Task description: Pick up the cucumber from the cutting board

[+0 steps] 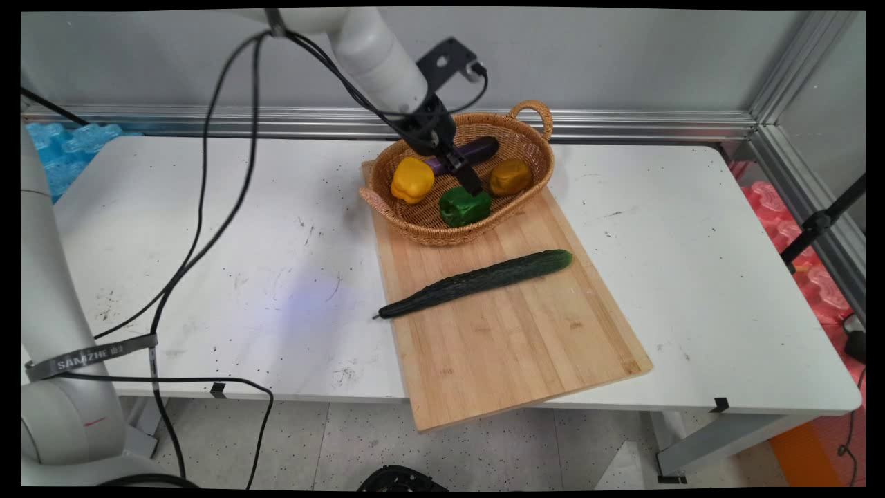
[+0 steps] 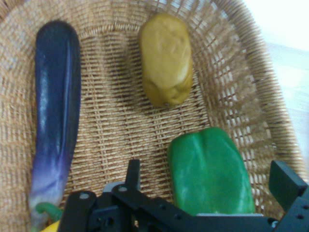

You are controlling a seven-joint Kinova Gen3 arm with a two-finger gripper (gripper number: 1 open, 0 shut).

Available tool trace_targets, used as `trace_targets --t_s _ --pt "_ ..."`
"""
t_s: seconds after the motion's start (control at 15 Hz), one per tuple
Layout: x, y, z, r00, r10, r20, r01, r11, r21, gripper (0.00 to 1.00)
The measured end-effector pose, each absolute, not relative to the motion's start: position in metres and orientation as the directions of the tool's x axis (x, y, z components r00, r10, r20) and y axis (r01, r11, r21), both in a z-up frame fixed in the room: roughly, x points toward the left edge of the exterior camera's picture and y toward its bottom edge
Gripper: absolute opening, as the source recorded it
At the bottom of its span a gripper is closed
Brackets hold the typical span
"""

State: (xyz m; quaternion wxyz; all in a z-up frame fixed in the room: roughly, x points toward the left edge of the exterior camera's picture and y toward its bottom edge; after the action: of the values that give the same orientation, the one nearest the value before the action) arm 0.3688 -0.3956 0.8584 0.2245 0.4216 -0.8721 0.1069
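The black two-finger gripper (image 2: 207, 183) hangs low inside the oval woven wicker basket (image 1: 525, 149), fingers spread either side of the blocky green bell pepper (image 2: 210, 171), seemingly not touching yet. Purple eggplant (image 2: 55, 111) and brownish-yellow potato (image 2: 165, 58) lie alongside.

White robot arm (image 1: 377, 59) of smooth rounded tubular links, ending in a black gripper (image 1: 464, 173) with a black linkage and two flat black fingers (image 2: 286, 180). Black cables (image 1: 204, 207) hang from it. A grey strap (image 1: 90, 356) with white lettering rings the base link.
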Motion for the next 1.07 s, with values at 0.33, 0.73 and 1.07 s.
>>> trace_targets --t_s 0.33,0.73,1.07 --pt "0.381 -0.372 0.903 -0.567 -0.651 0.504 -0.76 0.65 -0.015 1.0" --pt "0.401 -0.323 0.941 -0.586 -0.63 0.51 -0.738 0.675 -0.014 1.0" --pt "0.416 -0.276 0.96 -0.6 -0.619 0.507 -0.718 0.696 -0.001 1.0"
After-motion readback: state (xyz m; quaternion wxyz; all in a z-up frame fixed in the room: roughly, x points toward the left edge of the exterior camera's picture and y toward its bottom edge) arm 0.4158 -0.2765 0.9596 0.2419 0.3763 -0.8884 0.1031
